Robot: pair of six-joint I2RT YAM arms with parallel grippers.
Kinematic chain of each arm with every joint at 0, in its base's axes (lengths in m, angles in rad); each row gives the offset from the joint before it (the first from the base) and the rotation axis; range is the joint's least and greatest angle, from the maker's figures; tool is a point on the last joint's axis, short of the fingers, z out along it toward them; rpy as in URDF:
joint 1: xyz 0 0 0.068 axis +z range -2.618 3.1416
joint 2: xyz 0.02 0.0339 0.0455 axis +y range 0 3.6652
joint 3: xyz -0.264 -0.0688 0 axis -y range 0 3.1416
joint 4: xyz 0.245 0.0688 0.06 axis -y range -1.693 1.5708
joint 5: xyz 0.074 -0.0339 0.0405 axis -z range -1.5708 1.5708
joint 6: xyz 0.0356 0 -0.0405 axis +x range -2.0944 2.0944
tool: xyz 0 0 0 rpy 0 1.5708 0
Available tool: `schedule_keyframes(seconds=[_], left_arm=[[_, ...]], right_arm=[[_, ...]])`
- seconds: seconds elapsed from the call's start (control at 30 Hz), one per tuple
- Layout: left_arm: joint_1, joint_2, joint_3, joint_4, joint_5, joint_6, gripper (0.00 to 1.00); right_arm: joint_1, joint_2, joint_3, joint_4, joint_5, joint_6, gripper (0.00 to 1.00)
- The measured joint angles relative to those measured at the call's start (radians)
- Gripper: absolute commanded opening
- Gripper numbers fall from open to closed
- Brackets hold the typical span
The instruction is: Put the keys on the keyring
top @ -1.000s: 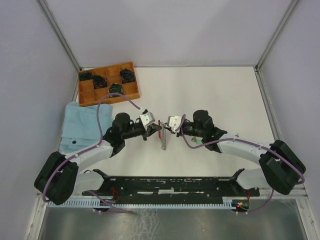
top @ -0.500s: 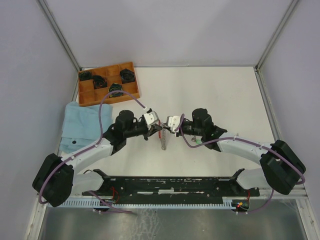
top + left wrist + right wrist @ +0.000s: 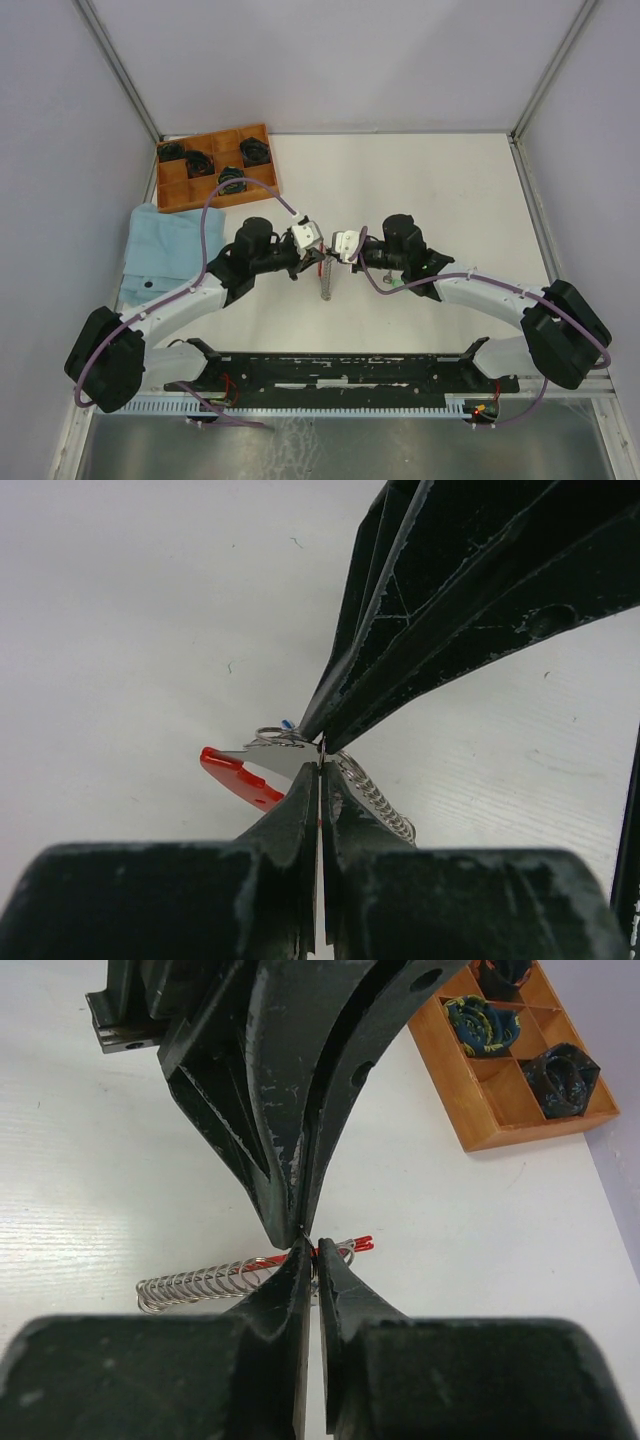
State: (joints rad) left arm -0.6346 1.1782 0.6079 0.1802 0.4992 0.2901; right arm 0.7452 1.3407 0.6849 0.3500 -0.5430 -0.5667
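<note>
My two grippers meet tip to tip over the middle of the table. The left gripper (image 3: 317,257) (image 3: 320,767) is shut on the thin metal edge of the keyring (image 3: 278,737). The right gripper (image 3: 327,258) (image 3: 313,1257) comes from the other side and its jaws are closed to a sliver on the same thin wire. The red loop strap (image 3: 358,1244) (image 3: 240,780) and the silver chain (image 3: 195,1283) (image 3: 326,285) hang off the ring. A blue speck (image 3: 287,723) peeks out beside the ring. A small green piece (image 3: 397,284), perhaps a key, lies by the right arm.
A wooden compartment tray (image 3: 268,158) with dark round coils (image 3: 255,150) stands at the back left. A light blue cloth (image 3: 160,250) lies left of the left arm. Grey walls close in the table on three sides.
The left gripper has barely moved, up against the right gripper's tips. The right gripper's jaws have narrowed onto the ring. The chain still hangs in the same spot.
</note>
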Motion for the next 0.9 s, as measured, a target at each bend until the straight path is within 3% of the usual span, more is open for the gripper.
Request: schedule_keyframes(seconds=[0.13, 0.27, 0.57, 0.9], left_arm=[[0.0, 0.0, 0.001, -0.003, -0.011, 0.001, 0.16], [-0.001, 0.0, -0.021, 0.047, -0.026, 0.004, 0.28], [0.009, -0.009, -0.176, 0.253, -0.036, 0.005, 0.32], [0.091, -0.01, -0.274, 0.504, 0.034, -0.033, 0.34]], right_arm=[[0.0, 0.0, 0.001, -0.01, -0.003, 0.0, 0.01], [0.0, 0.0, 0.001, -0.015, -0.003, 0.002, 0.01], [0.0, 0.0, 0.0, 0.006, -0.003, 0.03, 0.01], [0.0, 0.001, -0.013, 0.043, -0.003, 0.058, 0.01]])
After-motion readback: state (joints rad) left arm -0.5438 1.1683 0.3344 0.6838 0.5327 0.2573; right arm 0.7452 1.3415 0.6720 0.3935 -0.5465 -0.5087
